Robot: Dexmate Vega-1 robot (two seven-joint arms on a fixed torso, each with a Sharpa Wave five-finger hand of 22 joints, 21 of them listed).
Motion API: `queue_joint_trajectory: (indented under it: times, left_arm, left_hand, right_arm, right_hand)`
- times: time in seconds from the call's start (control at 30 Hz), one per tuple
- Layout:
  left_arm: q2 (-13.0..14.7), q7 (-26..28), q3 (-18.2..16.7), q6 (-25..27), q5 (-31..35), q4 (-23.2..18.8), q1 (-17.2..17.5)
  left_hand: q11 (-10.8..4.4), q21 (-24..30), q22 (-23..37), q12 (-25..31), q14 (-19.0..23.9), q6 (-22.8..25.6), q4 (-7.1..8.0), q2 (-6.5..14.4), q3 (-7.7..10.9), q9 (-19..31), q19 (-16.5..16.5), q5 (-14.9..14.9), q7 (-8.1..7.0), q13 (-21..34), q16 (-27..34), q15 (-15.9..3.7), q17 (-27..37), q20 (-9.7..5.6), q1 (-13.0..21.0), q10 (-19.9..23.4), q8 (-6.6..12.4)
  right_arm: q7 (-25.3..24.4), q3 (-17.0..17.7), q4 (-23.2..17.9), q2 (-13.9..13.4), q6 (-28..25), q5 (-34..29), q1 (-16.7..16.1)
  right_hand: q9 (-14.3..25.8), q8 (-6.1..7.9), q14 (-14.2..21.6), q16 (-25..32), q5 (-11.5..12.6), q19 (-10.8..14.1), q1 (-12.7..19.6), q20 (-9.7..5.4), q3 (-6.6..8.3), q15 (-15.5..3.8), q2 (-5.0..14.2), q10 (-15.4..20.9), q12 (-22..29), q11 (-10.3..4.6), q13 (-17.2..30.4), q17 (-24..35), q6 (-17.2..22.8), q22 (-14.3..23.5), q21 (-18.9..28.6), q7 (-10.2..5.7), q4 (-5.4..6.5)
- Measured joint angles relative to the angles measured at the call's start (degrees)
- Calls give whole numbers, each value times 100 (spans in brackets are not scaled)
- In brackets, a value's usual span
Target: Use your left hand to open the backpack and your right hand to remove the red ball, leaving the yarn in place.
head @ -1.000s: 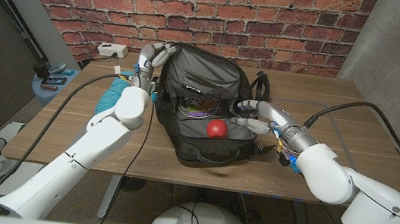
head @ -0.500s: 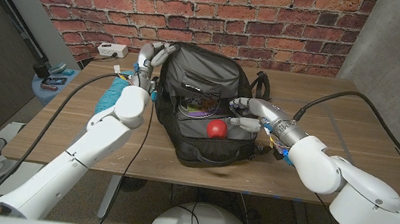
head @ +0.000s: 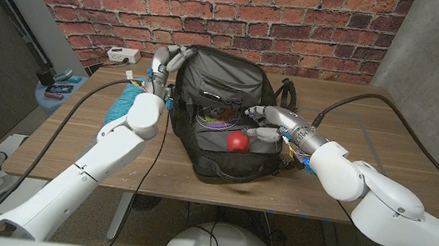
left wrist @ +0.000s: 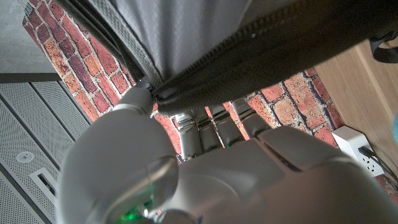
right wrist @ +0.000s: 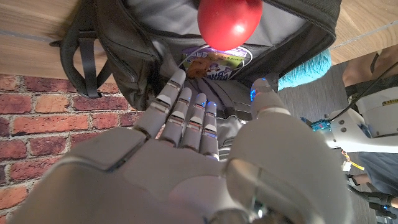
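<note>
Head view: the wooden table [head: 370, 125] stands before a red brick wall [head: 299, 23]. The black backpack [head: 216, 152] lies near the table's centre, its flap raised toward the wall and its main compartment open toward the camera.

The left arm reaches along the backpack's left side. The left hand [head: 162, 67] is at the flap's upper left corner; in the left wrist view its fingers [left wrist: 205, 127] are closed on the zippered edge of the flap, holding it up.

The right arm comes in from the right side. The right hand [head: 267, 122] is over the right part of the open compartment, fingers spread apart and holding nothing. In the right wrist view the fingers [right wrist: 186, 115] extend toward the opening, with the thumb set apart from them.

The red ball [head: 238, 142] rests inside the open compartment, near the front edge, just beside the right hand's fingertips; contact cannot be confirmed. A printed packet [right wrist: 214, 60] lies in the compartment just behind the ball.

The teal yarn [head: 124, 101] lies on the table, outside the backpack, beside its left side and partly hidden by the left arm.

A white power strip [head: 123, 55] sits at the table's far left corner.
</note>
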Motion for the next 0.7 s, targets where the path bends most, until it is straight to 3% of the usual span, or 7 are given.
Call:
queue_joint_trajectory:
  times: [0.7]
  left_arm:
    - [-30,8,-5,-82,-50,115,-22]
  left_hand:
    - [10,0,30,-26,0,-33,0,-1,0,-18,0,34,-10,0,-44,0,-1,0,1,-10,0]
  right_arm:
    - [737,-413,299,396,7,-441,450]
  right_hand:
    - [0,-67,-106,21,28,-7,249,1,0,3,-53,-166,-65,205,8,54,-207,26,0,145,0]
